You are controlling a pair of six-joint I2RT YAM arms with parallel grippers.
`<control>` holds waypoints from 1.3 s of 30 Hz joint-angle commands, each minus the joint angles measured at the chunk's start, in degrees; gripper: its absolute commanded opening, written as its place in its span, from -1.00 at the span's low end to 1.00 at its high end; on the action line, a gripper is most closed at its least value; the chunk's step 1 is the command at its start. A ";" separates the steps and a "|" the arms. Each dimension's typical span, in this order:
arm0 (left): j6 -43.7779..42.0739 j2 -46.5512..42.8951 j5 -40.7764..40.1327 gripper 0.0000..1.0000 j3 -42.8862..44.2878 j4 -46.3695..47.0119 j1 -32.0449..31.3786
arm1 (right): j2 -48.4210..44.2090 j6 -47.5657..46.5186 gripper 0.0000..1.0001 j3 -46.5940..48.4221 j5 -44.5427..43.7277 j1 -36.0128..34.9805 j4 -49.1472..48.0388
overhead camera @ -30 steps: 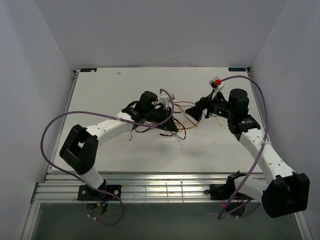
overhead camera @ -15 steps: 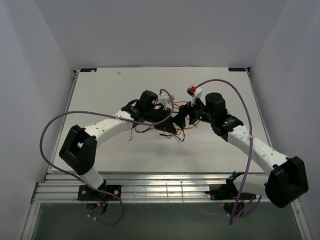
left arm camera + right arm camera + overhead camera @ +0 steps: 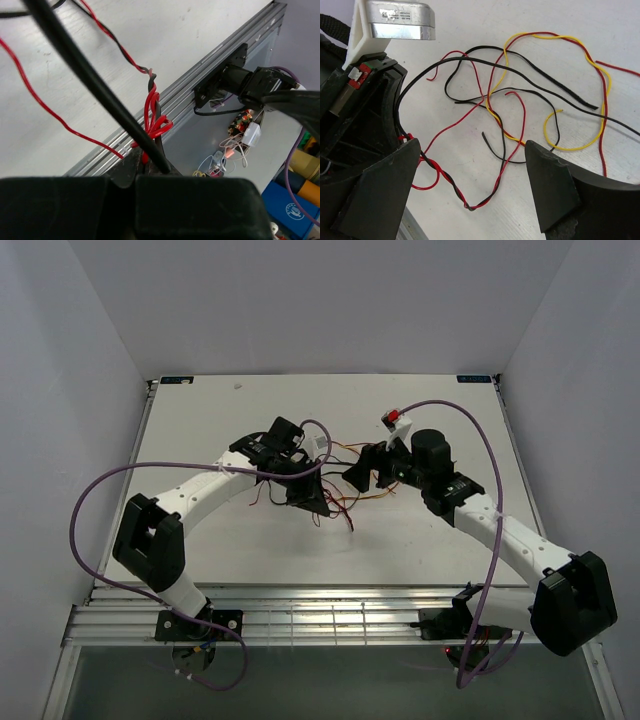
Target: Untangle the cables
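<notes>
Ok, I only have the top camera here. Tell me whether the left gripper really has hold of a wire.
Observer: Yes. In the left wrist view the left gripper is shut on the cables, red and black, with a tight red knot just past its fingertips.
Operator: Now give me the right one.
Observer: The right gripper is open and holds nothing; a twisted red-black pair hangs from the left gripper, in view between its fingers.
Operator: And report the yellow one.
Observer: The yellow wire lies loose on the table ahead of the open fingers, looped across red and black strands.
</notes>
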State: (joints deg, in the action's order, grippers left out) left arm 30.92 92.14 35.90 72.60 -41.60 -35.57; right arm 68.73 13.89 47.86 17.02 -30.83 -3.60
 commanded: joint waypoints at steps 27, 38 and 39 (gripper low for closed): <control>-2.18 -2.93 0.57 -1.00 4.22 -8.15 2.26 | 24.42 66.78 0.80 1.89 1.87 -0.28 -29.53; -1.47 -3.37 -1.09 -1.00 4.83 -6.91 1.65 | 33.83 73.65 0.86 12.87 2.58 -3.09 -29.45; -1.47 -3.37 -1.53 -1.00 4.83 -6.91 1.65 | 34.71 73.74 0.89 13.31 2.84 -3.36 -29.97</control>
State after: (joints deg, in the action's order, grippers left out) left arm 29.41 92.14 35.03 75.09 -49.93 -33.58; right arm 102.08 85.19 57.71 18.63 -33.12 -30.74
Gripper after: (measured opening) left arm 0.036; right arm 0.937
